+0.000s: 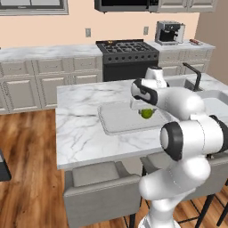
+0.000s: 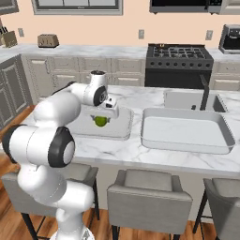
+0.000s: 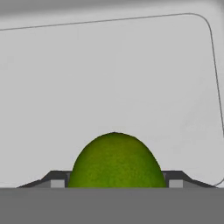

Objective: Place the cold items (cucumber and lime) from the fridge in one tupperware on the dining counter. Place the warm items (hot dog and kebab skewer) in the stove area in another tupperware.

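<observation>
My gripper (image 1: 146, 111) (image 2: 101, 119) (image 3: 114, 183) is shut on the lime (image 1: 146, 113) (image 2: 100, 121) (image 3: 114, 159), a round bright green ball held between the two dark fingertips. It hangs just above the floor of a pale grey tupperware (image 1: 116, 120) (image 2: 79, 127) (image 3: 109, 74) on the dining counter (image 1: 80, 129) (image 2: 140, 152). That tray has nothing else in it. A second tupperware (image 2: 187, 133) lies to its right on the same marble top, also bare. The stove area (image 1: 127, 46) (image 2: 178, 51) is across the aisle. The cucumber and the fridge are out of view.
A sink (image 2: 187, 99) with a dark faucet (image 2: 205, 91) is set in the island behind the second tray. Grey stools (image 1: 100, 189) (image 2: 150, 194) line the near edge. A coffee machine (image 1: 169, 32) and a small reddish item (image 1: 194, 41) sit right of the range.
</observation>
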